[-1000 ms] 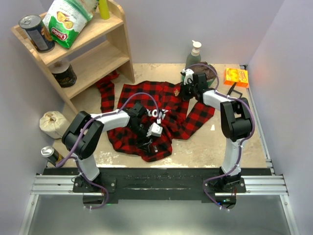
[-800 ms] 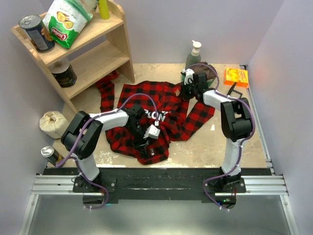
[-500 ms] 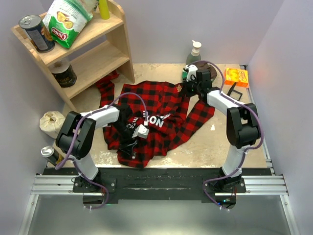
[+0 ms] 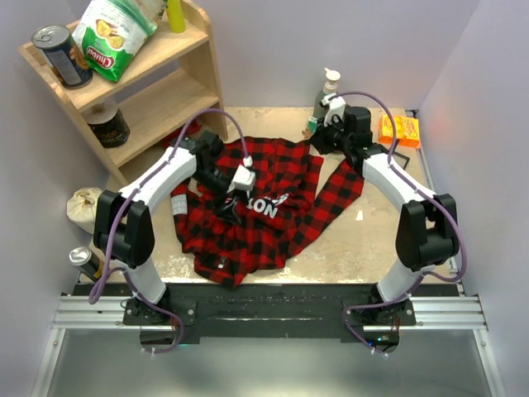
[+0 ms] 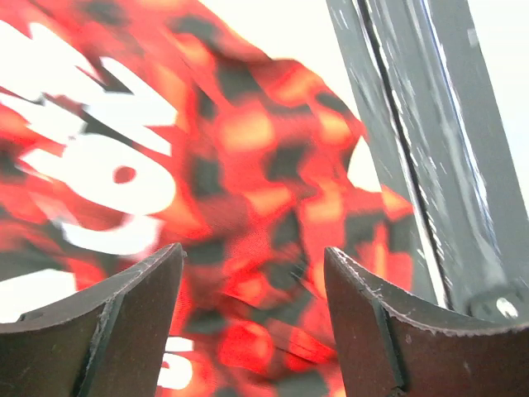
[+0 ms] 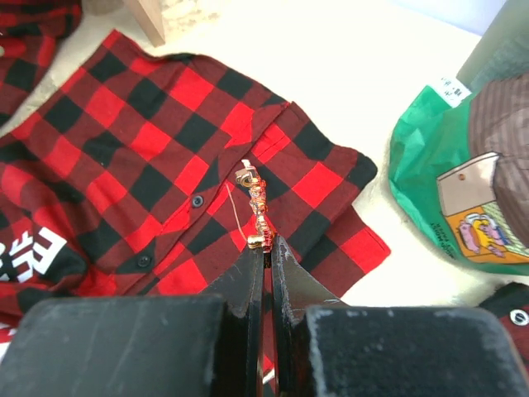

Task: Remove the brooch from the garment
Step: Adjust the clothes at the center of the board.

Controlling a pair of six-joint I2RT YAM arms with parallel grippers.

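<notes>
Brooch (image 6: 254, 207) off: it is held up clear above the garment (image 6: 149, 124), its lower end pinched in the right gripper (image 6: 266, 248), whose jaws are closed tight. The pin has come free. Left gripper (image 5: 252, 256) hangs wide open above the lettered patch (image 5: 107, 174), holding nothing. Setting the brooch down remains.
</notes>
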